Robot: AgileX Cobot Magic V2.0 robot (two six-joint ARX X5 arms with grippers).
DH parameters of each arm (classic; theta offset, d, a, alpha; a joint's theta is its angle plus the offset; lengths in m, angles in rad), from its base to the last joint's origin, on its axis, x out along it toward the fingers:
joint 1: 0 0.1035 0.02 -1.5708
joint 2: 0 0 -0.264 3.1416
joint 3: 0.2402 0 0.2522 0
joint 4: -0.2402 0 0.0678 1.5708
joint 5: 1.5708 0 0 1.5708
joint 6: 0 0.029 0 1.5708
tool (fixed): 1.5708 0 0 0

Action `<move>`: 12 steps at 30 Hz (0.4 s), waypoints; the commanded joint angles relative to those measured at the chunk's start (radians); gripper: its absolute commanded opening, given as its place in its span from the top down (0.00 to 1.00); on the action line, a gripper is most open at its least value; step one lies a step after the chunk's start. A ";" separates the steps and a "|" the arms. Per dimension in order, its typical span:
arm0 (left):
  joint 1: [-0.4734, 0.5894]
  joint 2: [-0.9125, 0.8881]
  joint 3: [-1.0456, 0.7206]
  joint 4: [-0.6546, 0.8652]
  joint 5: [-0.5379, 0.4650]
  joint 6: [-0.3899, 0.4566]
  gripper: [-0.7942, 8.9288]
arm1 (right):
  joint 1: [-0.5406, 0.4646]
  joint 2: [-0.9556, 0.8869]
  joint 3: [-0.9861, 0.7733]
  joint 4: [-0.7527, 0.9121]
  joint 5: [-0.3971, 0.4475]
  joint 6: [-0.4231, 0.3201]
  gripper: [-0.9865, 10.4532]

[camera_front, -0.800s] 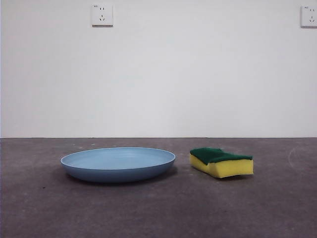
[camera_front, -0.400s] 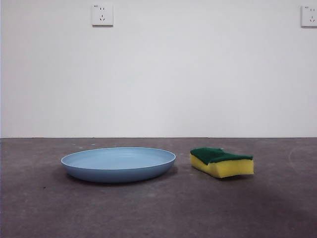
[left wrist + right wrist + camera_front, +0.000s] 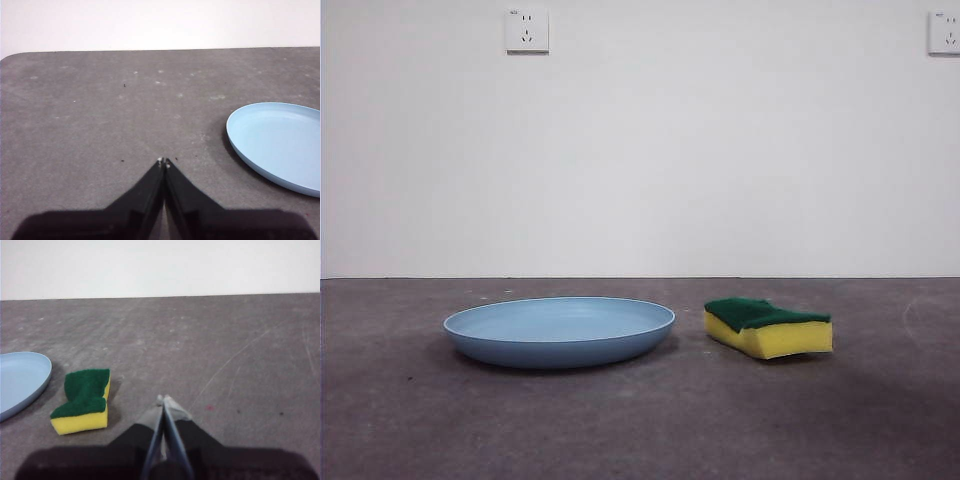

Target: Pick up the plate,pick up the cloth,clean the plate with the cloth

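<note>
- Front view: wide, shallow, round light-blue plastic plate (image 3: 559, 331) lies flat on the dark grey table (image 3: 640, 430). The "cloth" is really a small yellow sponge block with a dark green scouring face (image 3: 767, 327), green side up, just beside the plate, not touching it. Two white wall sockets (image 3: 526, 30) on the pale wall behind. No arm in this view.
- Front view, change: against the two earlier front pictures, nothing to speak of. Plate and sponge sit where they were; no arm has come in. Judgement: the task has begun, with the right arm on its way to the sponge; the plate pickup is not under way.
- Left wrist view: left gripper (image 3: 164, 161) hangs above bare table, its two black jaws pressed together at the tips, holding nothing. Part of the plate (image 3: 277, 145) shows off to one side, near but clear of the jaws. Sponge not seen here.
- Right wrist view: right gripper (image 3: 164, 400) likewise has its jaws closed tip to tip and empty. The sponge (image 3: 85, 400) lies near, apart from the jaws; an edge of the plate (image 3: 22, 380) shows to the left of it.
- What each adds: the wrist views give the jaw states and pair each arm with its target, left by the plate, right by the sponge; the front view shows neither. The front view alone shows the plate's shallow profile and low rim.
- Judgement: both pairs of jaws must open before any grasp; the low rim will need a careful pinch.
</note>
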 commanded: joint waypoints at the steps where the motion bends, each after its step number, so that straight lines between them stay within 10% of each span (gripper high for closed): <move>1: 0.002 -0.002 -0.014 0.001 0.000 -0.006 0.92 | 0.003 -0.009 -0.024 0.004 0.036 0.055 0.91; 12: 0.002 -0.002 -0.014 0.001 0.000 -0.006 0.92 | 0.024 -0.016 -0.038 -0.018 0.099 0.098 0.91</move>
